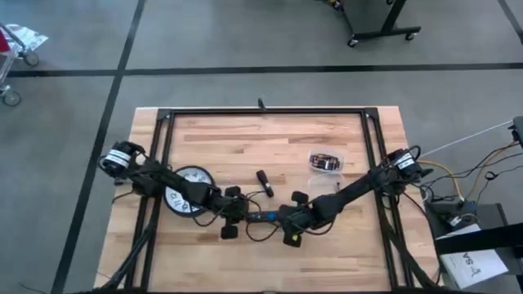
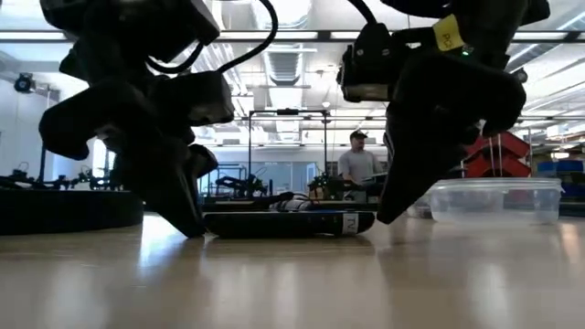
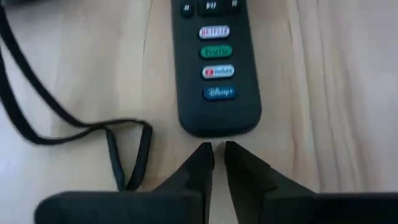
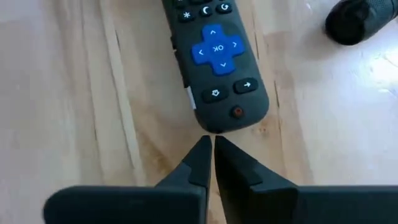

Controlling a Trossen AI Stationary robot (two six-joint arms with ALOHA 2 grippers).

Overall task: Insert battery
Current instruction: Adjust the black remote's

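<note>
A black remote [image 1: 263, 217] lies flat on the wooden table, buttons up, lengthwise between my two grippers. My left gripper [image 3: 217, 149] is shut and sits just off the remote's end [image 3: 219, 121] that carries the coloured channel buttons. My right gripper [image 4: 209, 142] is shut too, just off the opposite end [image 4: 231, 115] by the blue direction pad. In the low view, the remote [image 2: 288, 222] rests on the table with a dark finger at each end. No battery shows plainly. My left gripper points its shut fingertips [image 3: 202, 155] slanting down at the remote's channel-button end, from the table's left. I cannot tell whether they touch it. My right gripper points its shut fingertips [image 4: 200, 149] steeply down at the direction-pad end, from the table's right. Again, touch cannot be told.
A black wrist cord [image 3: 81, 124] loops on the table beside my left gripper. A round clock [image 1: 186, 194] lies under my left arm. A small dark piece [image 1: 264, 181] lies beyond the remote, and a clear plastic tub [image 1: 325, 162] with dark items stands at the far right.
</note>
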